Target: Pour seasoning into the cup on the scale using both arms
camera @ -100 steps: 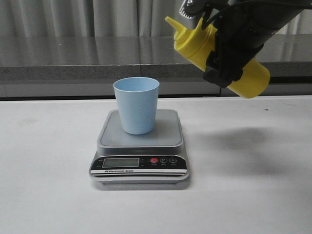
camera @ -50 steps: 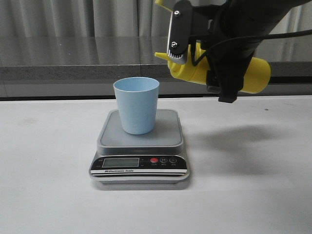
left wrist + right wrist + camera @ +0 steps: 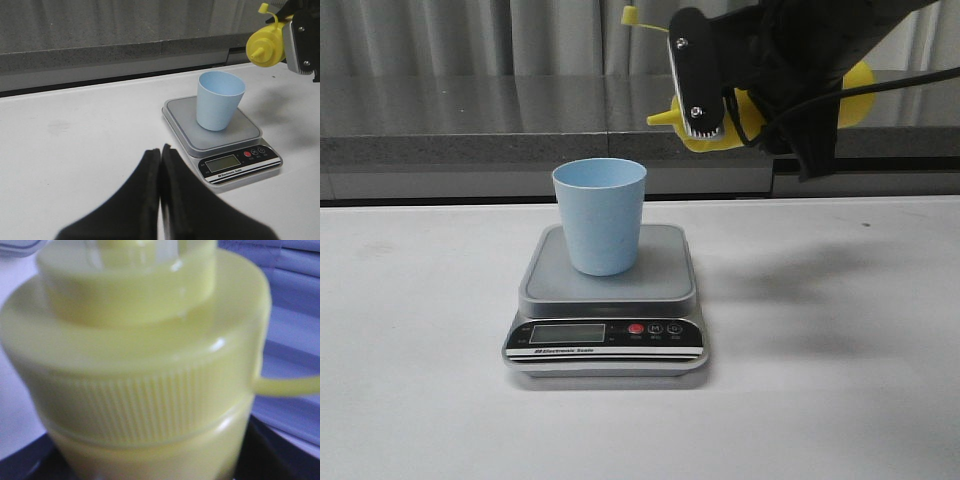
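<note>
Since a second ago the yellow squeeze bottle [image 3: 705, 128] has swung from nozzle-up at a slant to lying nearly level in the upper right of the front view, its nozzle now aimed left and a little lower than before; half a second ago it had already begun this tilt. The right gripper [image 3: 760, 100] is clenched around the bottle's body, with the tethered nozzle cap dangling open above. The pale blue cup [image 3: 600, 216] and the kitchen scale [image 3: 608, 300] under it sit in the middle of the frame exactly as before. The left gripper [image 3: 161, 200] rests low at the bottom of its wrist view, fingers pressed together on nothing, well apart from the scale.

Likely trouble: the nozzle tip looks to be up and to the right of the cup's rim, not over its mouth, so any seasoning released now would probably land on the scale platform or the table [image 3: 840, 400]. Tipping further without shifting left risks the same. A nudge to the free-standing cup could topple it.
</note>
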You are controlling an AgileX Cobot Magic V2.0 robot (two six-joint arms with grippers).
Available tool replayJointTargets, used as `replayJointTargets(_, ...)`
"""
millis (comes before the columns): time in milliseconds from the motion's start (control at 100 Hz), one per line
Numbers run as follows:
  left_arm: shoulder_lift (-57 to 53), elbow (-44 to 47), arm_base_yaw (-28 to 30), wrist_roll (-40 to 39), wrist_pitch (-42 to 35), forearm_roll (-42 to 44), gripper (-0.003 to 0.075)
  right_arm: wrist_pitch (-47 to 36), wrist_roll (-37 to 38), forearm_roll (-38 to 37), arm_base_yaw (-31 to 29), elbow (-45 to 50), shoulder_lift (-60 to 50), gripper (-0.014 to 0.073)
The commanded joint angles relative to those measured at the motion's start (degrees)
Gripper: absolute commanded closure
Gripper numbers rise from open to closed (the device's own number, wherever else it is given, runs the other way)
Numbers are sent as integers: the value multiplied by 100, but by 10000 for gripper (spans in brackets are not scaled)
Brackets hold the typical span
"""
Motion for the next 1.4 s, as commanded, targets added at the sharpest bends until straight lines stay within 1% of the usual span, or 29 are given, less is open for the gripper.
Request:
replayJointTargets(0, 54, -149, -1, -58, -408, -103, 741, 191, 12, -511, 55, -184, -260, 652)
replayJointTargets(150, 54, -149, -1, -58, -408, -103, 741, 224, 12, -1005, 137, -184, -211, 652)
replayJointTargets(280, 54, -149, -1, -58, -408, -103, 741, 359, 12, -1270, 249, -177, -145, 652)
replayJointTargets(630, 54, -149, -1, -58, -408, -103, 741, 537, 12, -1239, 294, -177, -1, 652)
replayJointTargets(690, 54, -149, -1, -58, -408, -103, 741, 537, 131, -1148, 294, -177, -19, 652)
replayJointTargets(740, 54, -149, -1, -58, -408, -103, 741, 530, 347, -961, 294, -177, -40, 652)
replayJointTargets(900, 54, -149, -1, -58, -408, -103, 741, 351, 945, -43, 263, -177, -182, 652)
replayJointTargets(950, 54, -149, -1, -58, -408, -103, 741, 197, 1112, 231, 251, -177, -253, 652)
replayJointTargets(1020, 54, -149, -1, -58, -408, -103, 741, -220, 1338, 688, 189, -177, -392, 652)
replayJointTargets(1170, 54, -149, -1, -58, -408, -103, 741, -740, 1370, 1652, 6, -177, -598, 652)
replayJointTargets(1270, 54, -149, -1, -58, -408, -103, 741, -1016, 1370, 2231, -216, -136, -731, 652)
replayJointTargets(1390, 54, -149, -1, -58, -408, -103, 741, -1587, 1370, 3002, -495, -51, -914, 652)
